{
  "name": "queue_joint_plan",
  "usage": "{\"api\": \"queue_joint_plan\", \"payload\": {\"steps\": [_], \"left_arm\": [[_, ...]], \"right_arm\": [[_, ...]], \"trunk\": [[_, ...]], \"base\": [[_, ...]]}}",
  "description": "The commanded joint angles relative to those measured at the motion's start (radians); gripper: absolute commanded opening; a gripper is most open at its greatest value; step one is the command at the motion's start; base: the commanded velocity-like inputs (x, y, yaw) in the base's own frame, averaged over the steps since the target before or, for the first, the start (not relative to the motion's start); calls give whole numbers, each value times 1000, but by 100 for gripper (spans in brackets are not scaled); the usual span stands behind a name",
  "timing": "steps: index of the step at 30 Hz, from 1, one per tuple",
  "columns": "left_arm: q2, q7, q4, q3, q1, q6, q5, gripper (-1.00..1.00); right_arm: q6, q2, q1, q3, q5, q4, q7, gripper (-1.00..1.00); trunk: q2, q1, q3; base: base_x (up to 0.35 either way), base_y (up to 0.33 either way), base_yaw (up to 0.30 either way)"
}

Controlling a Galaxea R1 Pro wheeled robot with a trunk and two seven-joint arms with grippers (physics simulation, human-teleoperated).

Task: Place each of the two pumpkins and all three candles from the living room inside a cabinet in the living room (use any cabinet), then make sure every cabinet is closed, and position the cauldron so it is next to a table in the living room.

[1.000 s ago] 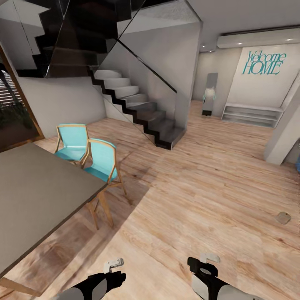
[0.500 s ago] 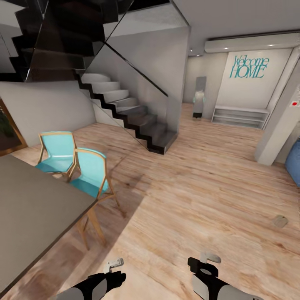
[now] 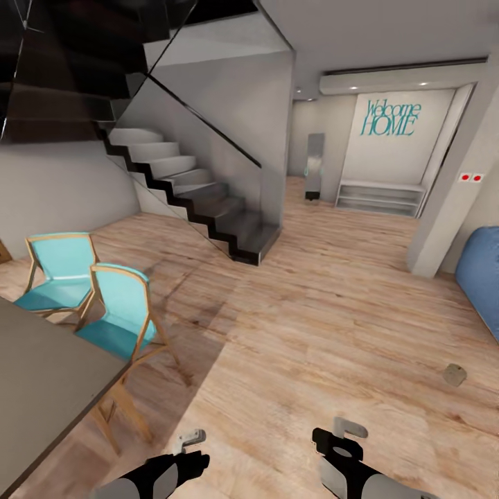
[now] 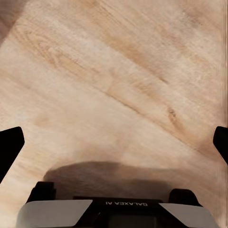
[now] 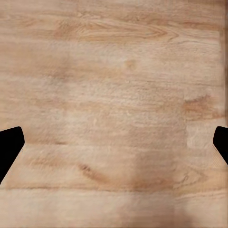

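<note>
The whole head view is seen to have swung rightward over the last second — the staircase [image 3: 201, 194], the two turquoise chairs [image 3: 90, 298] and the "Welcome HOME" lettering [image 3: 390, 118] are all displaced toward the left, while a blue cushion-like shape [image 3: 482, 277] is brought in at the right edge; this is judged a turn of the robot, not a move of the furniture. A small grey-beige object [image 3: 454, 375], possibly one of the candles, is seen on the wooden floor [image 3: 312, 333] well ahead of the right hand [image 3: 339, 443] — too small to be confirmed. Both the left hand [image 4: 114, 142] and the right are spread wide and empty above bare floor. The grey dining table [image 3: 41, 388] is cut off at the frame's edge.
</note>
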Motion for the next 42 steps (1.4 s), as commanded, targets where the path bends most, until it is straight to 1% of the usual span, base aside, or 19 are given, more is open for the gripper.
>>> {"api": "queue_joint_plan", "payload": {"steps": [1, 13, 27, 35, 42], "left_arm": [[0, -2, -2, 9, 0, 6, -11, 100], [0, -2, -2, 9, 0, 6, -10, 100], [0, -2, -2, 9, 0, 6, -11, 100], [0, -2, -2, 9, 0, 6, -11, 100], [0, -2, -2, 9, 0, 6, -10, 100]], "right_arm": [[-4, 0, -1, 8, -11, -1, -3, 100], [-3, 0, -1, 8, -11, -1, -3, 100], [-4, 0, -1, 8, -11, -1, -3, 100], [-4, 0, -1, 8, -11, -1, -3, 100], [-4, 1, -1, 8, -11, -2, -3, 100]], "trunk": [[-1, 1, 0], [-1, 1, 17], [-1, 1, 32], [-1, 1, 38], [-1, 1, 40]], "base": [[269, -231, -100], [264, -236, -74], [264, -187, -70], [268, -136, -71], [307, -33, -26]]}}
